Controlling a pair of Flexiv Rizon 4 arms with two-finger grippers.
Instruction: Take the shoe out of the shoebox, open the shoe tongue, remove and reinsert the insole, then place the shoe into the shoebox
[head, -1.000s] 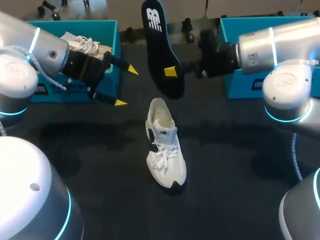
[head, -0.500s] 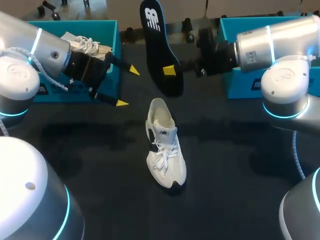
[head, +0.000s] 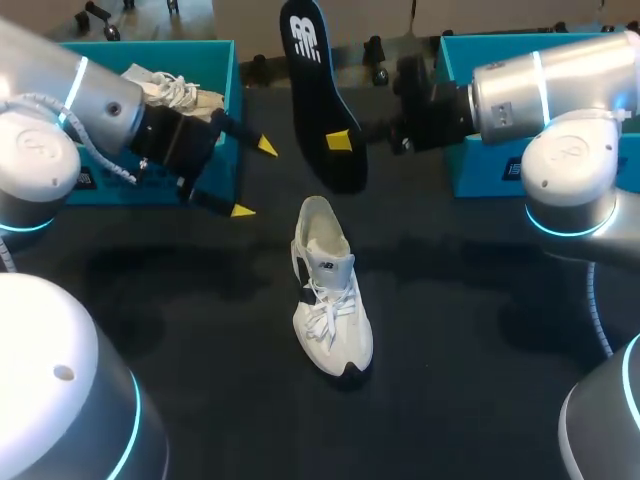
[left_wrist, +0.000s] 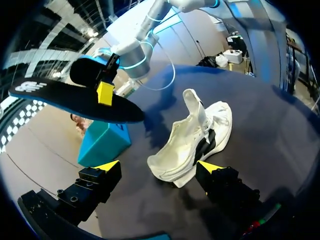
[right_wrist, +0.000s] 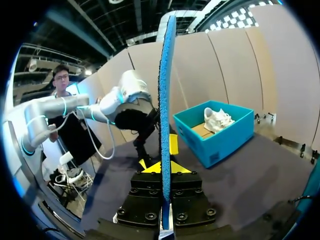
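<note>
A white shoe (head: 331, 292) lies on the dark table at the middle, its toe toward the near edge and its tongue pulled up. Its black insole (head: 320, 95) hangs in the air beyond the heel, and my right gripper (head: 342, 141) is shut on the insole's lower end. In the right wrist view the insole (right_wrist: 165, 100) stands edge-on, clamped in the right gripper (right_wrist: 165, 168). My left gripper (head: 253, 178) hovers open to the left of the insole, holding nothing. From the left wrist the shoe (left_wrist: 195, 134) lies just ahead of the left gripper (left_wrist: 159, 166), the insole (left_wrist: 75, 97) above it.
A teal shoebox (head: 150, 46) at the back left holds a second white shoe (head: 176, 90). Another teal box (head: 482, 168) stands at the back right, behind my right arm. Bare dark tabletop surrounds the shoe.
The right gripper has held the insole almost still. The left gripper has shifted a little; the shoe has not moved.
</note>
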